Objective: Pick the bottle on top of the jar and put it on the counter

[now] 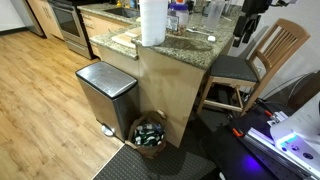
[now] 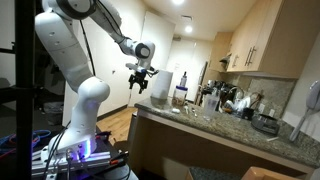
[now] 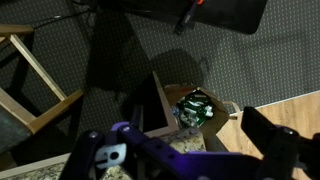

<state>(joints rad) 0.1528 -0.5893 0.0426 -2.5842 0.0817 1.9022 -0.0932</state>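
Open, empty gripper held off the counter's end, apart from the jar

The bottle is only a small blur atop the jar, beside the paper-towel roll on the counter. The gripper hangs in the air near the chair, clear of both. Its fingers are spread with nothing between them. The arm arches high, wrist pointing down.

We can read no text, brand, number or sign in any view (all three are small and soft). Any labels on what stands on the counter are too blurred for us.
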